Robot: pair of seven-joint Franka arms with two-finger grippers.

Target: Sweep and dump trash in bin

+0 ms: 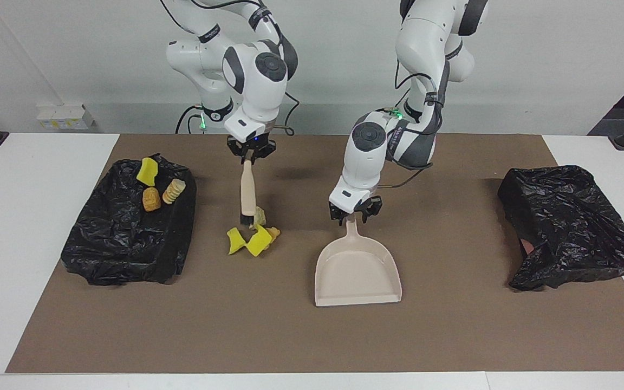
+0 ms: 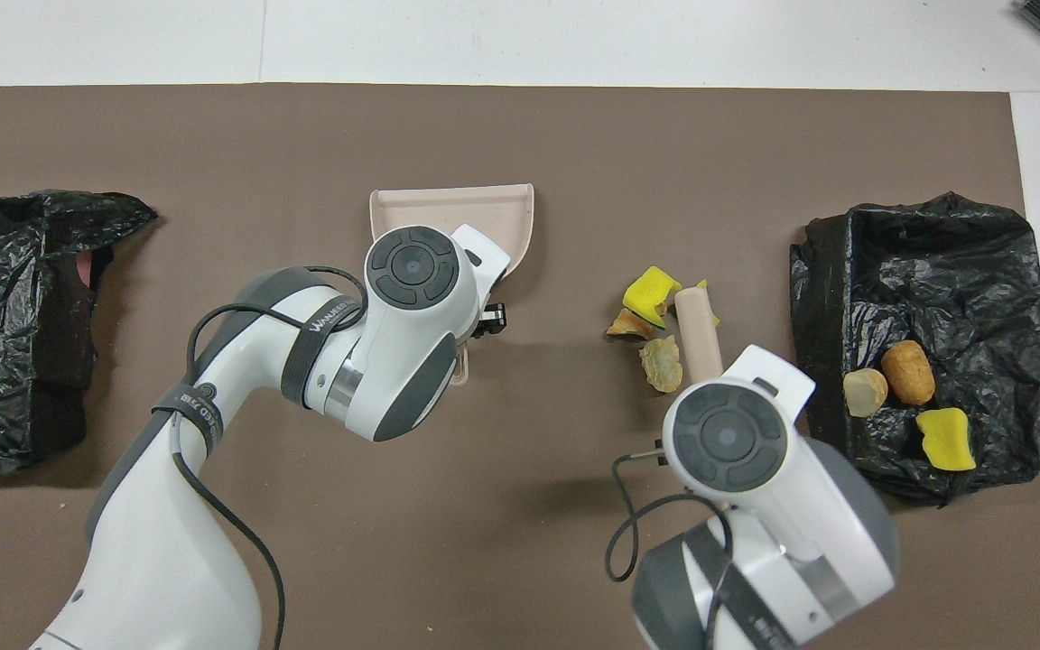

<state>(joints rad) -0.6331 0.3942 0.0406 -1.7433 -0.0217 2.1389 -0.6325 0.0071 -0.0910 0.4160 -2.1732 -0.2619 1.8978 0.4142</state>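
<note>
A brown mat [image 1: 453, 336] covered the middle of a white table, with a black bag-lined bin [image 1: 128, 238] at the right arm's end and a second black bag [image 1: 572, 227] at the left arm's end. The loose trash [image 1: 252, 238], yellow and tan scraps, lay on the mat between that bin and the dustpan [image 1: 358, 271]. The right gripper [image 1: 249, 157] was clamped on the handle of a brush [image 1: 246, 195] held out nearly level, away from the robots, its bristles above the heap. The left gripper [image 1: 353, 215] sat low over the tip of the dustpan's handle, which pointed toward the robots; whether it gripped yet could not be told. The pan's mouth faced away from the robots, not toward the heap beside it, so it probably needed turning.
</note>
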